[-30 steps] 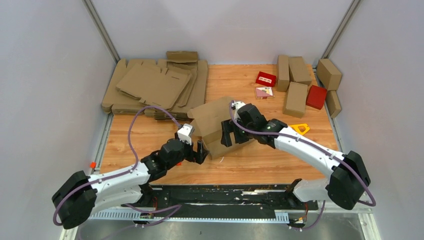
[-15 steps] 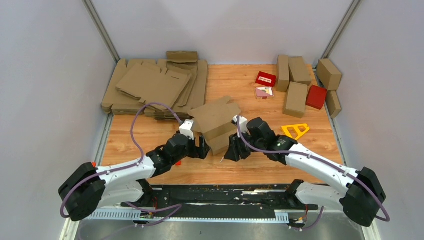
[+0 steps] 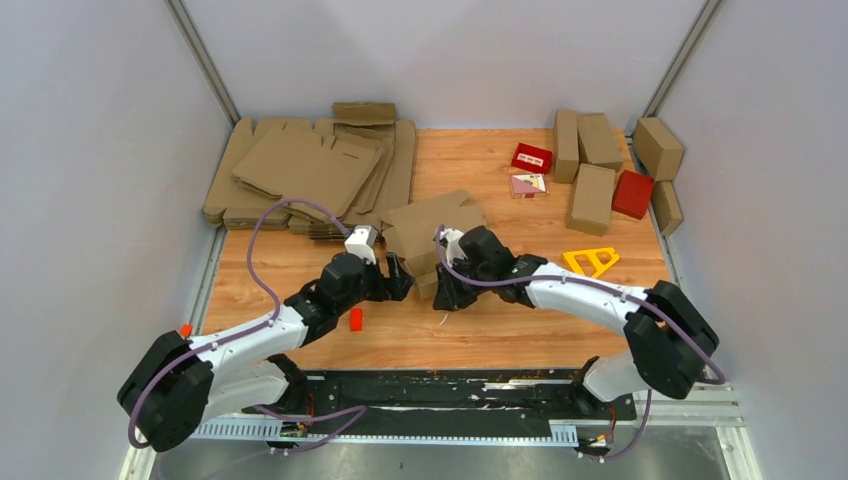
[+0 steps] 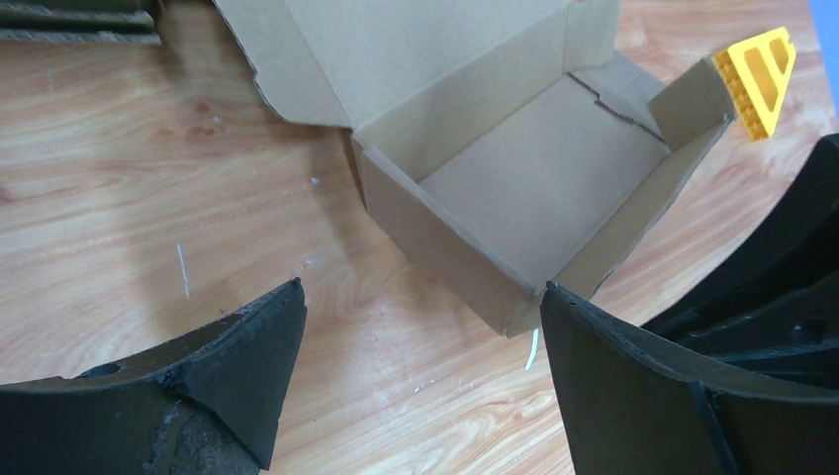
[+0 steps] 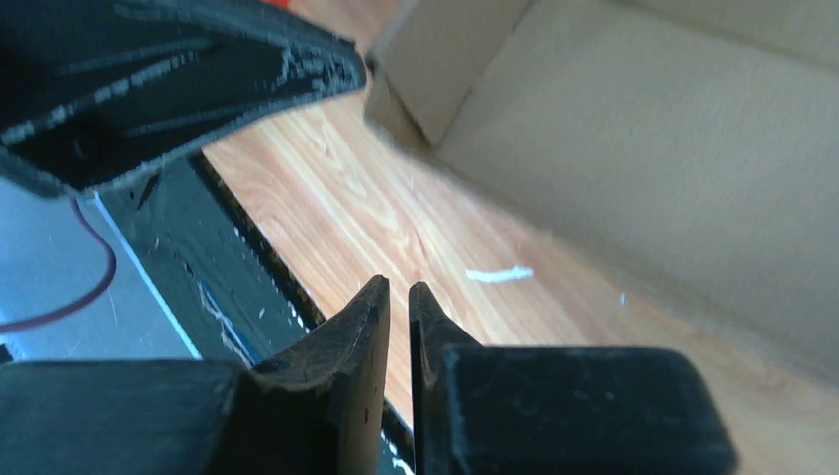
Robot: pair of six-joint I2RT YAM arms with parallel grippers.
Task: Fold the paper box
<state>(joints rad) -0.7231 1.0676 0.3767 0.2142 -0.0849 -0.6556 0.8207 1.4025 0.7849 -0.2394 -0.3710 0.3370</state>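
Cardboard of the paper box [image 3: 430, 228] lies at the middle of the bench [image 3: 480, 165], half formed. In the left wrist view the paper box [image 4: 534, 188] is an open tray with its walls upright, and its lid panel lies back toward the upper left of the frame.

The left end effector [image 4: 420, 307] is released, its fingers [image 4: 247, 346] wide apart and low over the wood, just before the nearest corner of the tray. The right end effector [image 5: 399, 297] is clenched on nothing, with only a thin slit between its fingers [image 5: 346, 336]. It sits at the lower right side of the box, close to one wall.

A stack of flat sheets [image 3: 310, 170] fills the upper left, and folded cartons [image 3: 592, 165] stand at the upper right. A yellow triangle [image 3: 592, 260] lies behind the right arm.
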